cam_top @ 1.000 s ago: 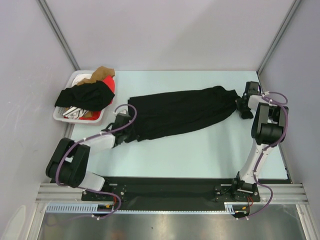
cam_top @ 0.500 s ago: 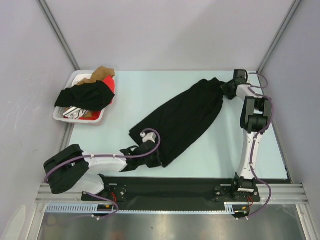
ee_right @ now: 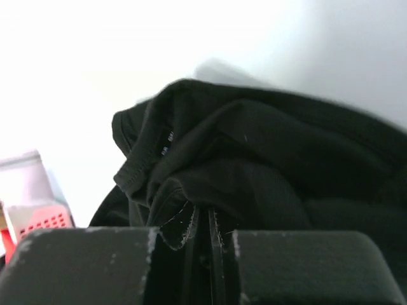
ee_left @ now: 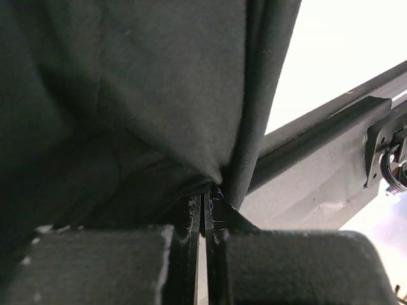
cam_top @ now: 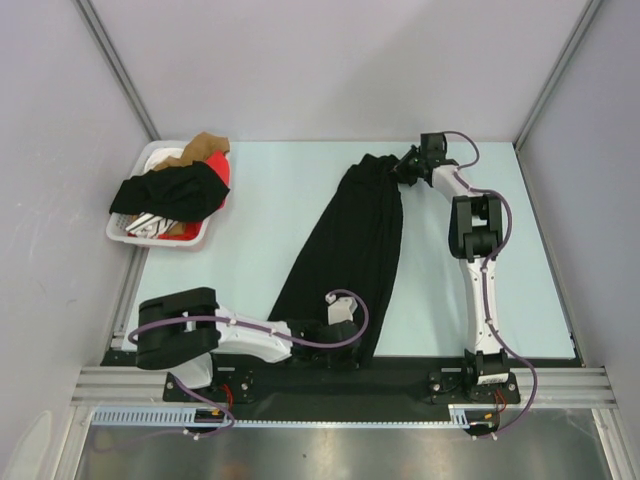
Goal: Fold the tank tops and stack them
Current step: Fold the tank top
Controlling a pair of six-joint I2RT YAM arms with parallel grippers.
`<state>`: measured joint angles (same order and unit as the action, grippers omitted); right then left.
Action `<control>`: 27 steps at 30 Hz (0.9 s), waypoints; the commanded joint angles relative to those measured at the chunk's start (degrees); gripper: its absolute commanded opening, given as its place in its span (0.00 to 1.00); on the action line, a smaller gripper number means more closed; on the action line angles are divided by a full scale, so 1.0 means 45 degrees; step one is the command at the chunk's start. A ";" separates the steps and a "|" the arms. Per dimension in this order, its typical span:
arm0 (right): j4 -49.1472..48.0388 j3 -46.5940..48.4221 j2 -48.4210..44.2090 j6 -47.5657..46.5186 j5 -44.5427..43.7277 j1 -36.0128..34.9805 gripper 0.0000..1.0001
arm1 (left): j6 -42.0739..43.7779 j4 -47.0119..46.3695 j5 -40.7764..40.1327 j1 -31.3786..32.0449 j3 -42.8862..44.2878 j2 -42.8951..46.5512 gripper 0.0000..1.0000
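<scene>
Edge of black tank top [ee_left: 127,95] betw. closed left tool [ee_left: 203,210] tips, dark rail [ee_left: 318,133] at rt.

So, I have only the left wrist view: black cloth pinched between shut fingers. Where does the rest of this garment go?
Observer: The large black cloth tank top lies stretched on the pale table, from the near edge to the far side.
Operator: Is the far end free?
Observer: No, the right gripper is shut on it there.
Operator: And the other garment?
Observer: The bright red cloth tank top sits in the white plastic basket at the far left, mostly covered by other clothes.
</scene>
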<state>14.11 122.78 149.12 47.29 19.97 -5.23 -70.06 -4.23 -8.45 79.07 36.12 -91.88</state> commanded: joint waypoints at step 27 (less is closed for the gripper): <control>-0.0538 0.3516 0.1669 -0.1778 0.0700 0.0732 0.96 | 0.0937 0.6383 -0.1227 0.0088 -0.0800 0.6697 0.90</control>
<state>8.58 138.02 157.40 42.24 25.26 -3.53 -69.14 14.46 -13.10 82.02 32.03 -68.79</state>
